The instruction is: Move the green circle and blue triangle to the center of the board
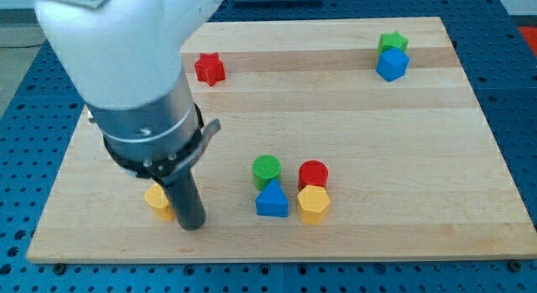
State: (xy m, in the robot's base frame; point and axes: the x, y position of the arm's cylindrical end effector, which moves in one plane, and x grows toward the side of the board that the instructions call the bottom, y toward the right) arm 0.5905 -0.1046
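While the arm filled the view's upper left, my tip rested on the wooden board near its bottom-left corner, the dark rod standing almost upright below the grey collar. As for a claw, none was fitted, so nothing was clenched, released or grasped; the rod simply ended on the wood. A yellow block, its shape partly hidden by the rod, sat just beside my tip on the view's left, seemingly touching the rod. The green circle lay to the view's right of my tip, below the board's middle and well apart from the rod. The blue triangle sat directly beneath the green circle, toward the view's bottom, and the two appeared to touch. Just to the view's right of that pair stood a red circle, and under it a yellow hexagon, those two also pressed together; the yellow hexagon sat just beside the blue triangle with a thin gap between them. My tip was roughly level with the blue triangle and yellow hexagon, left of both. A red star lay near the view's top, left of centre, alone. Far off at the view's top right, a green star sat touching a blue block just below it, whose shape looked like a cube or hexagon, though I could not tell which.
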